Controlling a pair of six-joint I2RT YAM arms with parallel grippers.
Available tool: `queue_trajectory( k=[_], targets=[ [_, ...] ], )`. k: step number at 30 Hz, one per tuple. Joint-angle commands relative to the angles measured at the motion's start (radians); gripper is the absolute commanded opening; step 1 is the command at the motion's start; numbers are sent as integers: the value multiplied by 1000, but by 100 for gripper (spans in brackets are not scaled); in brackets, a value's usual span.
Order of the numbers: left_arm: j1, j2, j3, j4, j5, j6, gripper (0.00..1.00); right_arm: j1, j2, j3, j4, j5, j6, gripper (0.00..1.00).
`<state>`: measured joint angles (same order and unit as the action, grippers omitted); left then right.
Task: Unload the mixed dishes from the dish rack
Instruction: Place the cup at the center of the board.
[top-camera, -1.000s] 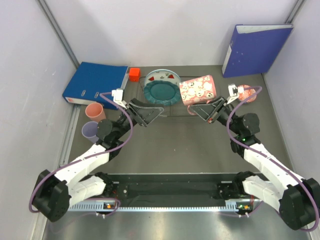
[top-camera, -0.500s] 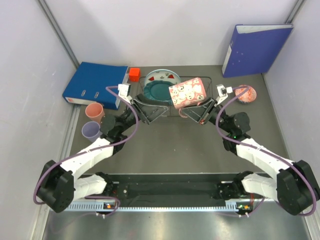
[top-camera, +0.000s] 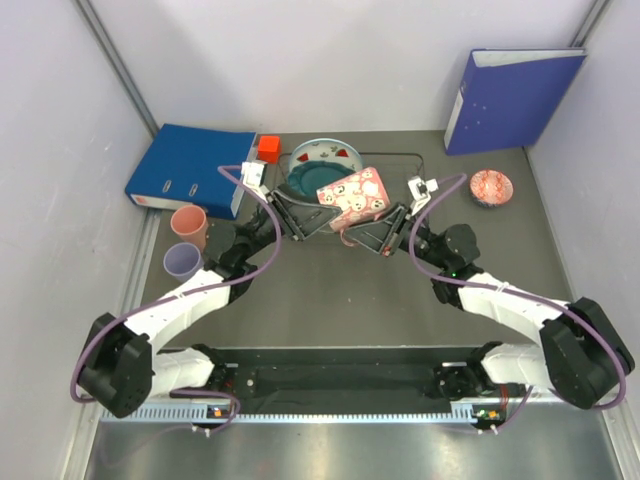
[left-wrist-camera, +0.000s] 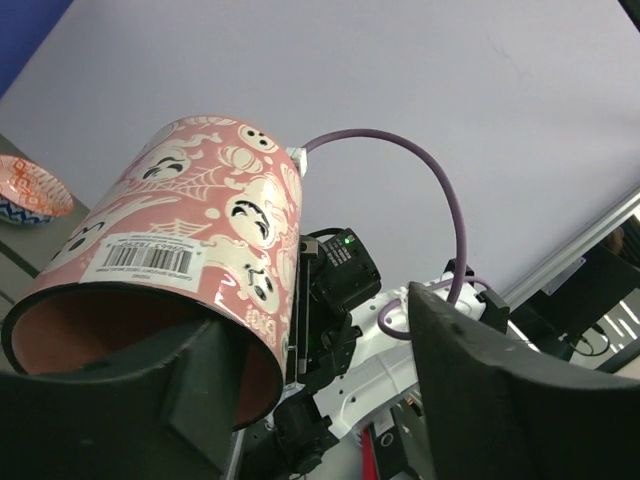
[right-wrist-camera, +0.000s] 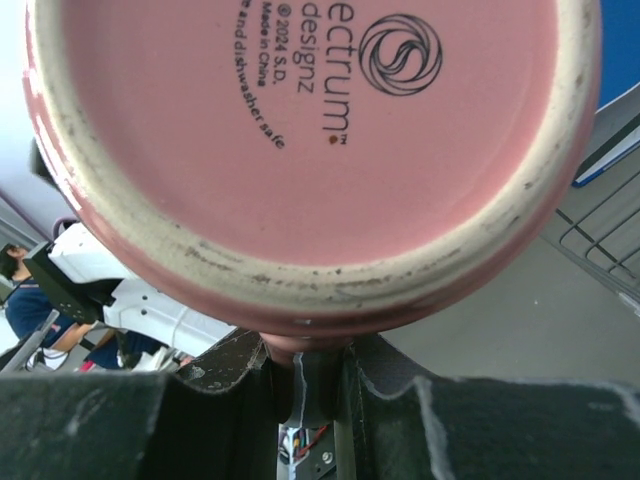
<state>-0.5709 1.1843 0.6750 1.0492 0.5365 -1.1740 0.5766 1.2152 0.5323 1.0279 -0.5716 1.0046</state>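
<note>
A pink ghost-patterned cup (top-camera: 352, 195) hangs in the air over the dish rack (top-camera: 432, 166). My right gripper (top-camera: 362, 238) is shut on its handle (right-wrist-camera: 305, 370), and the cup's base (right-wrist-camera: 310, 130) fills the right wrist view. My left gripper (top-camera: 318, 215) is open at the cup's mouth. One finger (left-wrist-camera: 150, 400) sits inside the cup (left-wrist-camera: 190, 240), while the other (left-wrist-camera: 520, 400) stands well clear outside. A teal plate (top-camera: 318, 183) and a white watermelon plate (top-camera: 325, 153) stand in the rack. A small patterned bowl (top-camera: 491, 187) lies on the table to the right. A salmon cup (top-camera: 189, 222) and a lavender cup (top-camera: 181, 262) stand at left.
A red cube (top-camera: 268, 148) sits by the rack's left corner. One blue binder (top-camera: 190, 165) lies flat at back left, another (top-camera: 510, 98) leans against the back right wall. Grey walls close in both sides.
My right arm has carried the patterned cup leftward and tilted it toward the left gripper. The left gripper has come up to the cup's mouth, its jaws narrowing.
</note>
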Motion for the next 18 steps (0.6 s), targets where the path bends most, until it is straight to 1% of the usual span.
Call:
queue_trajectory(
  k=[1,2,5,11,12,14,15,18],
  targets=[
    [-6,-9,31,44,17,13,59,25,0,72,182,19,-34,0],
    [-6,-11,28,38,16,13,55,26,1,72,185,21,-34,0],
    [-6,-14,24,29,10,20,49,32,4,71,185,22,-37,0],
    [-6,1,26,38,6,14,47,54,7,63,179,24,-47,0],
    [-7,5,26,43,8,13,43,57,9,63,179,26,-47,0],
    [-7,12,29,49,14,7,38,62,9,60,175,26,-54,0],
    [-7,15,29,51,17,7,29,63,10,60,172,24,-55,0],
    [-7,23,37,45,28,5,5,66,6,60,153,26,-69,0]
  ],
)
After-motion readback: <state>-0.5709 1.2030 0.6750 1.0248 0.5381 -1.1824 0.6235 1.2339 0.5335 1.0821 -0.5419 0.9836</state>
